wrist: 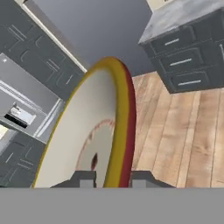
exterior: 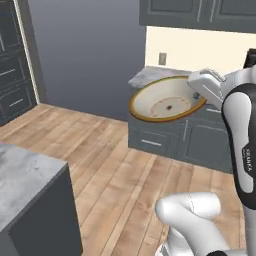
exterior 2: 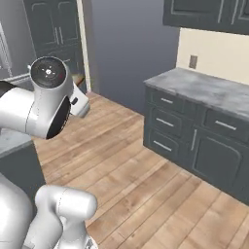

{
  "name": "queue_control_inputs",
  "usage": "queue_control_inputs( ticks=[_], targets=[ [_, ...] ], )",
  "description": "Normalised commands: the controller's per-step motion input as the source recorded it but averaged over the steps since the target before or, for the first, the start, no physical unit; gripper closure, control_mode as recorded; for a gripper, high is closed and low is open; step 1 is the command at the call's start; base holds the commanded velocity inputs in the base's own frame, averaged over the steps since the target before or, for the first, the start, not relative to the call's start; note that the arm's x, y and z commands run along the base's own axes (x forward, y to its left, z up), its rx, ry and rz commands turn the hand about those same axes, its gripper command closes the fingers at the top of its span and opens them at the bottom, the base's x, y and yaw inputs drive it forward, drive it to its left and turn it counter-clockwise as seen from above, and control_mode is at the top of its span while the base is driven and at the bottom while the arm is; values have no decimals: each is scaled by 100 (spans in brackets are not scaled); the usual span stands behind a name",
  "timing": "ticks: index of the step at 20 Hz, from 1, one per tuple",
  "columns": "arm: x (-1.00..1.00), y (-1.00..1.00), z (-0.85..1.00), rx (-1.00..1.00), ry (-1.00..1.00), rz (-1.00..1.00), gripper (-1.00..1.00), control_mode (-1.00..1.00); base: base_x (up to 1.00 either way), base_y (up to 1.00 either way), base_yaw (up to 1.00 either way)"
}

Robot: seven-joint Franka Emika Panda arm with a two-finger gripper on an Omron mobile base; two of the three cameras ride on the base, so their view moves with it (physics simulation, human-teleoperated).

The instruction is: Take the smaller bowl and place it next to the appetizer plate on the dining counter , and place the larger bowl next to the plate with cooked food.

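**Q:** Cream-tan and orange-rimmed, is that the larger bowl, and where is it?

**A:** Yes. In the hand view the larger bowl stands on edge right in front of the camera, its rim passing between the two dark fingertips. The jaws are clamped on that rim. In the left base view the gripper holds the bowl up in the air, tilted, above the wooden floor, with the grey cabinet counter farther behind.

**Q:** How will it handle?

**A:** Likely stiff, glazed and slippery, and breakable if dropped. Being wide and held at one edge only, it may swing or slip, so slow moves look wise.
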Motion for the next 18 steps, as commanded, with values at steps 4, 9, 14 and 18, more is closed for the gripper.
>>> queue_control_inputs(
  ticks=[4, 9, 14, 18],
  targets=[
    [0, 0, 0, 0, 0, 0, 100, 100, -7, -1, 68],
    [0, 0, 0, 0, 0, 0, 100, 100, 0, -1, 68],
    [0, 0, 0, 0, 0, 0, 100, 100, -8, 0, 67],
    [0, 0, 0, 0, 0, 0, 100, 100, -47, 36, 62]
  ],
)
